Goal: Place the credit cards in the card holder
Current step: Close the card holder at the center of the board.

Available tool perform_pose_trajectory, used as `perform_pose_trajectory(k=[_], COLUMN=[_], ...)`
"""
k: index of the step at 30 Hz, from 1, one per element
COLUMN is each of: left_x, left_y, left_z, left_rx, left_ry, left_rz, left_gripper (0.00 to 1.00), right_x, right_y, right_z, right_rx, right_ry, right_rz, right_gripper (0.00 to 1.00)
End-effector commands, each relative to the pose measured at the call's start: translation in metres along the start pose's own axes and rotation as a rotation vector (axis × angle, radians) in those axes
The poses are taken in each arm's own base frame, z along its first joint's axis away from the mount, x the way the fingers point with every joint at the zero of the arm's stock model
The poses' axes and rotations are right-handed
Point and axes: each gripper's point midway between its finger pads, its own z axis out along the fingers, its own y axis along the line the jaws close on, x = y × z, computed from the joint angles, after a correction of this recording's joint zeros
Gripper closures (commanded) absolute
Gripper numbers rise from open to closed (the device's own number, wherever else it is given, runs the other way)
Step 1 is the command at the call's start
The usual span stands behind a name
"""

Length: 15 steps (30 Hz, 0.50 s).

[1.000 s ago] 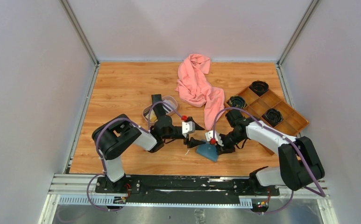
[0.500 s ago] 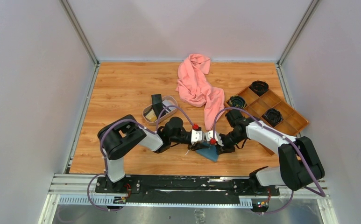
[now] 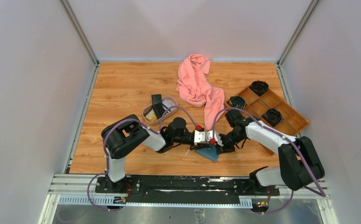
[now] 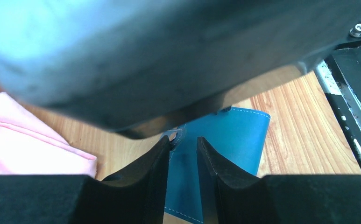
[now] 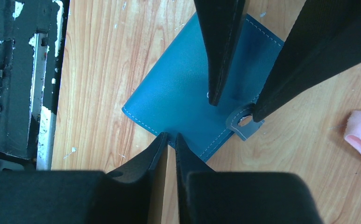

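The blue wallet (image 3: 209, 152) lies on the wooden table (image 3: 122, 88), near the front, between the two arms. The right gripper (image 5: 170, 136) is squeezed almost tight and pinches the wallet's edge. The left gripper (image 4: 183, 142) is a little apart, with its tips down on the wallet, beside the small tab (image 5: 242, 122).

Teal card holder (image 5: 183, 93), outer face up, on the table (image 3: 122, 84); black credit card (image 3: 157, 103) propped in oval tray (image 3: 169, 100).
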Motion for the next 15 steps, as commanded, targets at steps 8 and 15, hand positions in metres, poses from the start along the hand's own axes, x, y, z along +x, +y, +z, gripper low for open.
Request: perform_pose_trajectory(k=[8, 15], left_x=[0.0029, 0.0013], left_y=[0.0063, 0.0063], left_z=[0.0072, 0.0088], left_rx=[-0.018, -0.018], left_ry=[0.003, -0.002], left_rz=[0.017, -0.032], left_gripper=[0.85, 1.0], right_x=[0.0049, 0.0033], right_y=[0.0016, 0.0], right_z=[0.0047, 0.0035], right_rx=[-0.018, -0.012], right_ry=[0.036, 0.035], right_rz=[-0.006, 0.011], right_gripper=[0.86, 0.86])
